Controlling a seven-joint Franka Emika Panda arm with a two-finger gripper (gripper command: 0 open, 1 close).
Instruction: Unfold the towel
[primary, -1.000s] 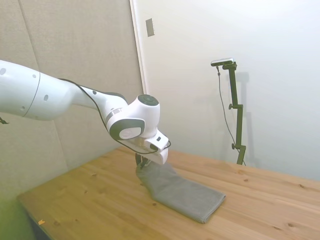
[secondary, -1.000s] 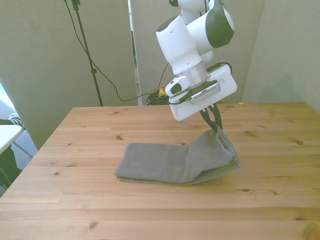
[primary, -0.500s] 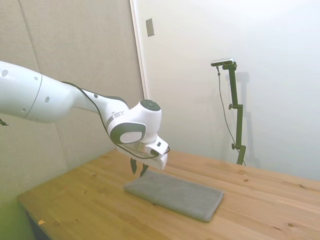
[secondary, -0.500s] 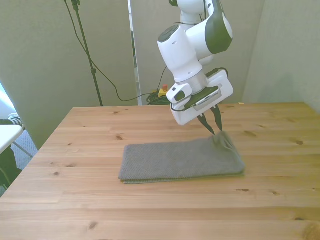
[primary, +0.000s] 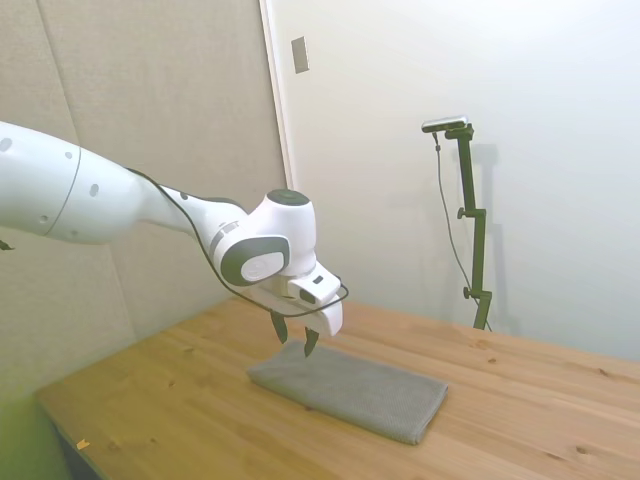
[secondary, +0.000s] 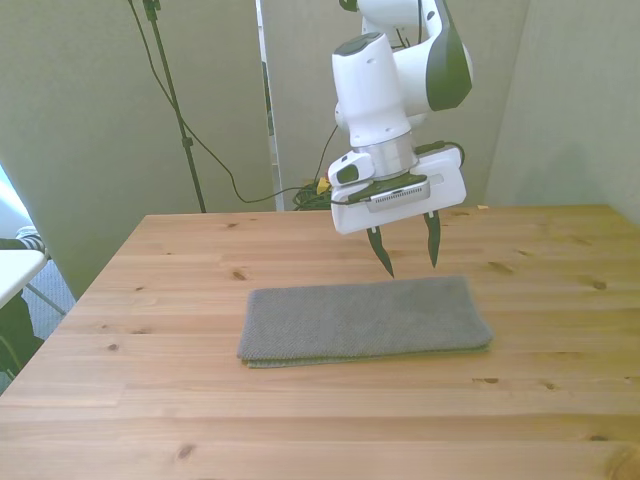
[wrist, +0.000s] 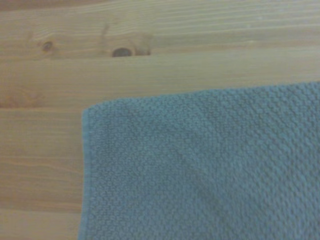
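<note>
The grey towel (secondary: 365, 320) lies flat on the wooden table (secondary: 150, 400) as a folded rectangle; its layered edge shows along the near side. In the side view the towel (primary: 350, 388) stretches across the table's middle. My gripper (secondary: 407, 260) hangs open just above the towel's far edge, toward the front view's right end, with nothing between its fingers. From the side, the gripper (primary: 296, 338) hovers over the towel's left end. The wrist view shows a corner of the towel (wrist: 200, 170) on bare wood.
Wall panels stand behind the table. A tripod leg and cables (secondary: 200, 150) hang past the far edge at the front view's left. Something white (secondary: 15, 265) sits off the table at that side.
The gripper let go of the towel's end, which dropped flat onto the table. The gripper then opened wider, levelled out and moved slightly sideways above the towel.
</note>
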